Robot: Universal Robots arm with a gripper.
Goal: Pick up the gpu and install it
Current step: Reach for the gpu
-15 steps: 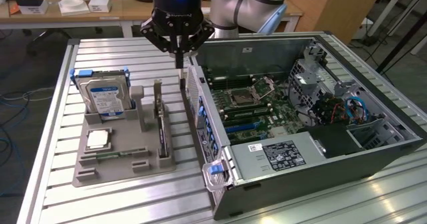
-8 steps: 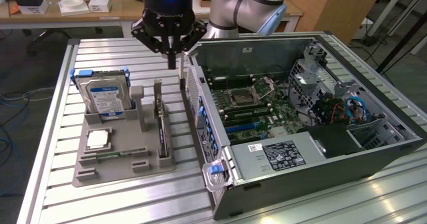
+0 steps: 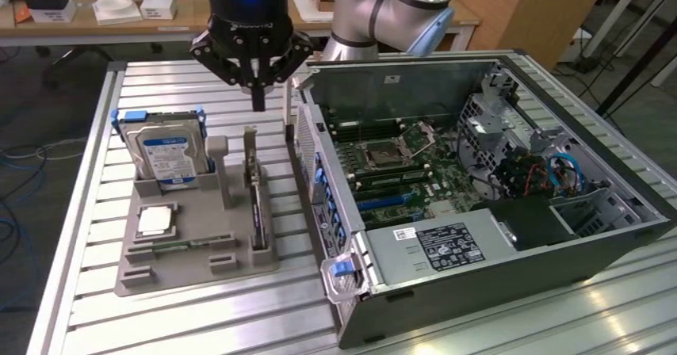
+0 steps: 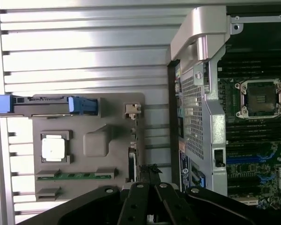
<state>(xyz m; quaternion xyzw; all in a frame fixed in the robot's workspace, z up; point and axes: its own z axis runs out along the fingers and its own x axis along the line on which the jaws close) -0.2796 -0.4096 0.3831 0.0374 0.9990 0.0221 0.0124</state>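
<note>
The gpu (image 3: 254,200) stands on its edge in a slot of the grey holder tray (image 3: 196,272), with its silver bracket at the far end. From the wrist it is a thin edge-on card, the gpu (image 4: 132,140). My gripper (image 3: 257,100) hangs a short way above the card's far end, fingers shut together and holding nothing. In the wrist view the gripper (image 4: 150,172) points down beside the card's edge, not touching it.
The tray also holds a hard drive with a blue label (image 3: 164,153), a square processor (image 3: 157,220) and a memory stick (image 3: 174,246). An open computer case (image 3: 619,236) with its motherboard (image 3: 407,169) exposed lies close on the exterior view's right of the tray.
</note>
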